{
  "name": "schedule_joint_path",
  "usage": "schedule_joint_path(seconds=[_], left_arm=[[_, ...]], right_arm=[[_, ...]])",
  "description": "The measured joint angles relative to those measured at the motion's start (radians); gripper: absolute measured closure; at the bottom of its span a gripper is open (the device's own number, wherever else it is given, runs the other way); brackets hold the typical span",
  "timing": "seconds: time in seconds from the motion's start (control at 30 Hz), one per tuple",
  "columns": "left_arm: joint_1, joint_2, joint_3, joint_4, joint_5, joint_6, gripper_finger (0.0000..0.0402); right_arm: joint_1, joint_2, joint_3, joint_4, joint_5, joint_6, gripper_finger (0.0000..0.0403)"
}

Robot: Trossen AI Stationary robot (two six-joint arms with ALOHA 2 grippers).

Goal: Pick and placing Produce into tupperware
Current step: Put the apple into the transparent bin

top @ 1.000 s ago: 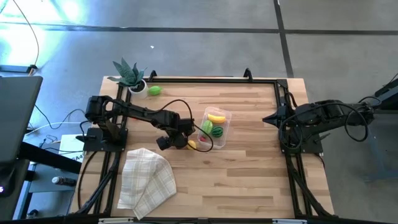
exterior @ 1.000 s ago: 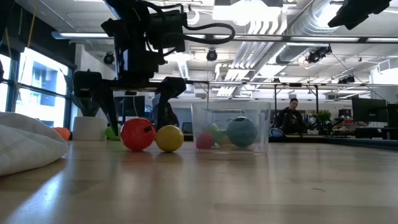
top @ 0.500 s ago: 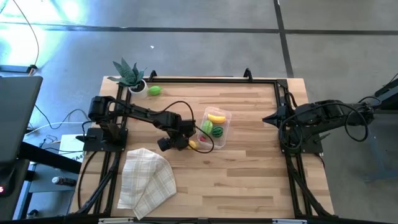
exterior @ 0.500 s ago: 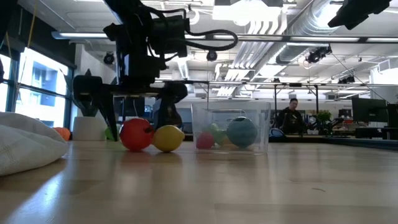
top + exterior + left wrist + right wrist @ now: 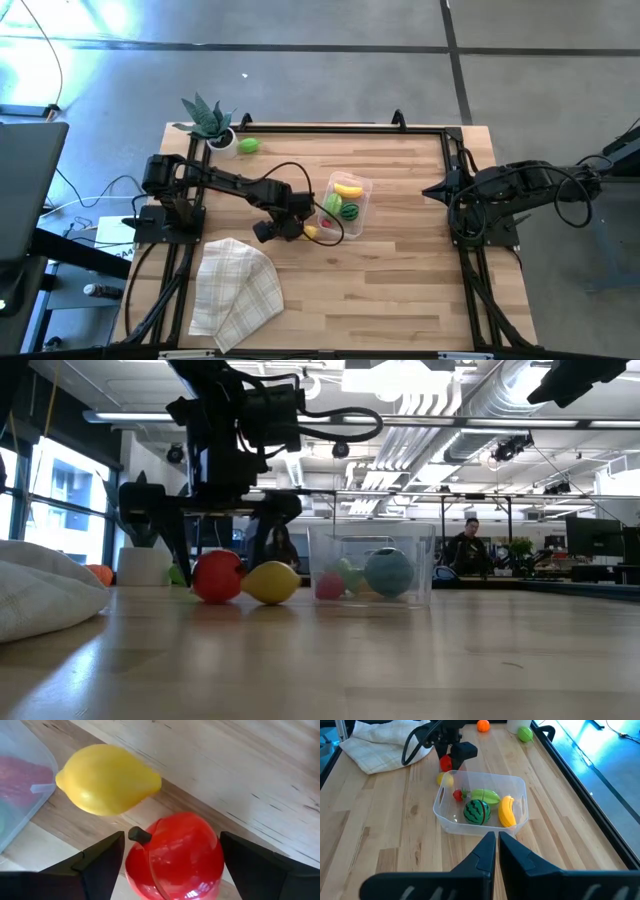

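- Your wooden table (image 5: 400, 280) carried everything.
- A clear tub (image 5: 362, 187) sat near its middle.
- A lemon (image 5: 271, 582) and a red apple (image 5: 218, 576) lay just beside the tub.
- You had a checked cloth (image 5: 235, 285) lying near one corner.
- A potted plant (image 5: 210, 124), a green fruit (image 5: 248, 146) and an orange one (image 5: 482, 725) sat along the far edge.

red apple (image 5: 175, 855) (yellow lemon (image 5: 107, 780))
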Motion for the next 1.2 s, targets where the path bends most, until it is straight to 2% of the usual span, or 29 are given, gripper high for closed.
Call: schedule_joint_path(seconds=[0.23,0.53,0.83,1.2], left_arm=[[0.000,-0.001,0.000,-0.011,-0.002,0.000,0.0125],[0.000,-0.001,0.000,-0.015,-0.003,-0.008,0.0110],[0.000,-0.001,0.000,-0.018,-0.002,-0.016,0.0126],[0.000,-0.001,0.000,-0.029,-0.004,-0.024,0.0125]], right_arm=[[0.000,0.000,0.000,0.000,0.000,0.000,0.0392],[0.000,0.000,0.000,0.000,0.000,0.000,0.0392],[0.000,0.000,0.000,0.000,0.000,0.000,0.0392],[0.000,0.000,0.000,0.000,0.000,0.000,0.0392]])
